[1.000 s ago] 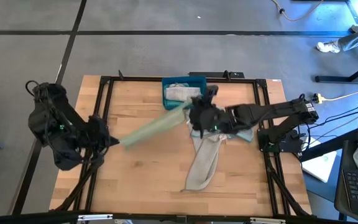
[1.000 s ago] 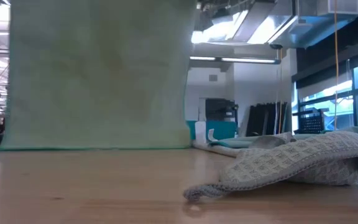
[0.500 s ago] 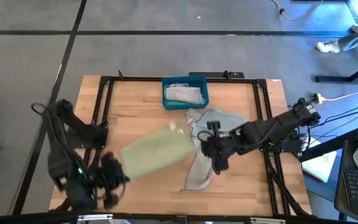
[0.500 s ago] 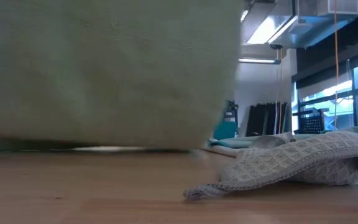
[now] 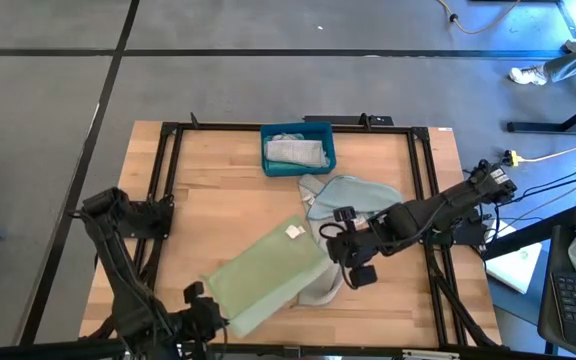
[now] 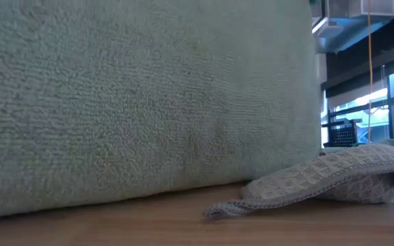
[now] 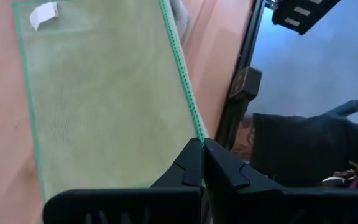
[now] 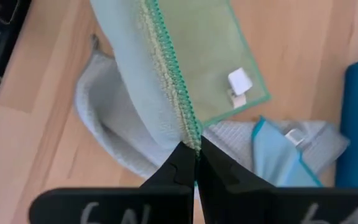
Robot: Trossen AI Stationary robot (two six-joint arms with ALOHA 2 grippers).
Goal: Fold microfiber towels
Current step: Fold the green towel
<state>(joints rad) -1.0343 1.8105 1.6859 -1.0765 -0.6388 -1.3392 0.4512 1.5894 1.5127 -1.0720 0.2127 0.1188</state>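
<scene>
A pale green towel [image 5: 268, 275] with a white tag [image 5: 293, 231] is stretched between my two grippers over the middle and near part of the table. My left gripper [image 5: 218, 318] is shut on its near corner by the table's front edge. My right gripper [image 5: 340, 262] is shut on its right corner. In the low view the green towel [image 6: 142, 102] fills most of the picture, its lower edge at the wood. A grey-beige waffle towel [image 6: 320, 181] lies on the table, partly under the green one, and a pale blue towel [image 5: 353, 195] lies behind them. My left gripper pinches the green towel's corner [image 7: 197, 135], where the green stitched edge ends, between its two fingers. The fingers slant down toward the towel and the stitched edge runs straight away from them, drawn taut. My right gripper pinches the other end of that stitched edge [image 8: 193, 138] between its two fingers, slanting down from above. The cloth falls away on both sides of the edge; its tagged corner [image 8: 238, 81] lies lower, over the wood.
A teal-blue bin [image 5: 298, 148] holding a pale cloth stands at the far middle of the table. Black frame rails [image 5: 168, 180] run along the table's left, right and far sides. Bare wood [image 5: 218, 200] shows left of the towels.
Both grippers have come down and toward the table's near edge with the green towel, both about as far. The towel, before a narrow upright sheet hanging by the bin, now hangs spread out wide over the middle and near table, partly over the grey-beige towel.
</scene>
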